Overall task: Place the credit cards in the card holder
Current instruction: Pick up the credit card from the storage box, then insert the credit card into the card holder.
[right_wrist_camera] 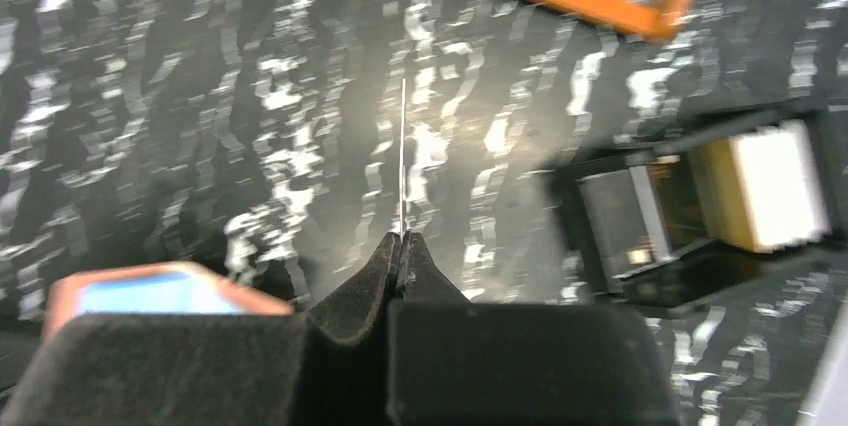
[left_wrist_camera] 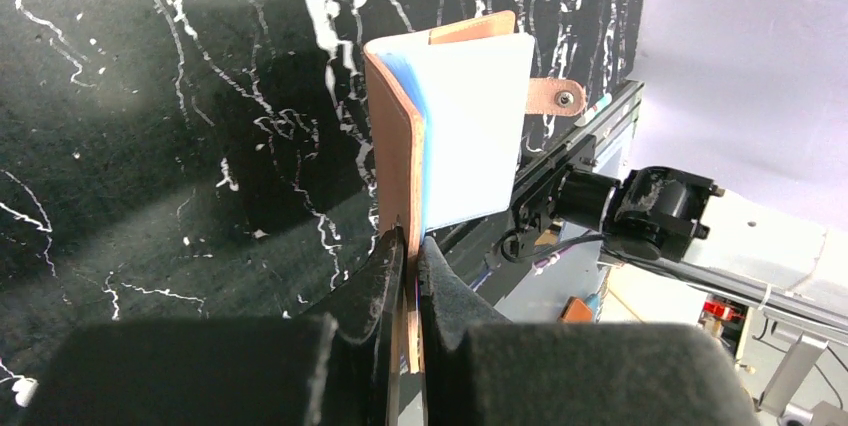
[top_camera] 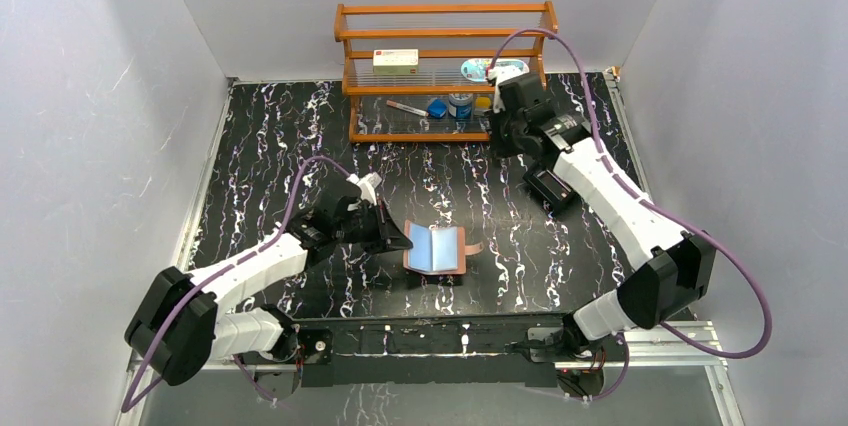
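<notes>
The card holder (top_camera: 435, 248) is held open above the table's near middle, a tan-pink wallet with bluish sleeves and a snap tab. My left gripper (left_wrist_camera: 411, 241) is shut on the edge of its leather cover (left_wrist_camera: 395, 146), holding it up. My right gripper (right_wrist_camera: 403, 238), at the back right near the rack (top_camera: 503, 141), is shut on one thin credit card (right_wrist_camera: 403, 156), seen edge-on as a pale line above the table. More credit cards, whitish (right_wrist_camera: 775, 186) and grey (right_wrist_camera: 625, 221), lie in a black tray (top_camera: 550, 189) just right of that gripper.
A wooden rack (top_camera: 445, 36) stands at the back with a white red-labelled box (top_camera: 395, 59), a small tin and other bits on its shelves. Grey walls close in the left, right and back of the black marbled table (top_camera: 270, 146).
</notes>
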